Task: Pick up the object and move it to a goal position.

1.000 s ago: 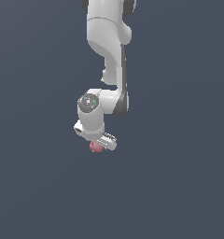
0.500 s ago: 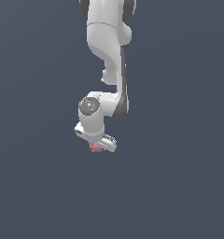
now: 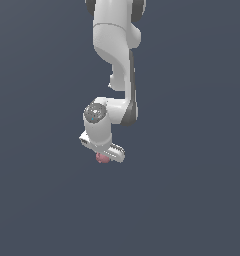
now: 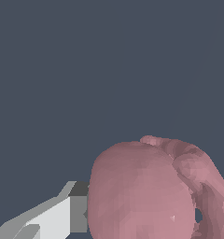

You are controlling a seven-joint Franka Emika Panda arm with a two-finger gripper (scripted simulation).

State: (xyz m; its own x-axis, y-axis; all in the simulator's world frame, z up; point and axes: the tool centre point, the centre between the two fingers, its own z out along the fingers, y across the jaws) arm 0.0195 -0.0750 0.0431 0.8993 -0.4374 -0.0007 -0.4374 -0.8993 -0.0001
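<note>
The object (image 3: pixel 102 158) is a small dusty-pink roundish lump. In the exterior view it peeks out just under the white hand of my arm. My gripper (image 3: pixel 105 156) is shut on it. In the wrist view the object (image 4: pixel 151 191) fills much of the picture, a matte pink lump with a ridged side. One grey-and-white finger (image 4: pixel 62 212) presses against its side. The other finger is hidden behind the lump.
The white arm (image 3: pixel 117 55) hangs down from the top of the exterior view. All around is a plain dark blue-grey ground (image 3: pixel 192 190) with no other objects or edges in sight.
The gripper with the pink object has stayed in nearly the same spot in the exterior view. The grip on the object is unchanged.
</note>
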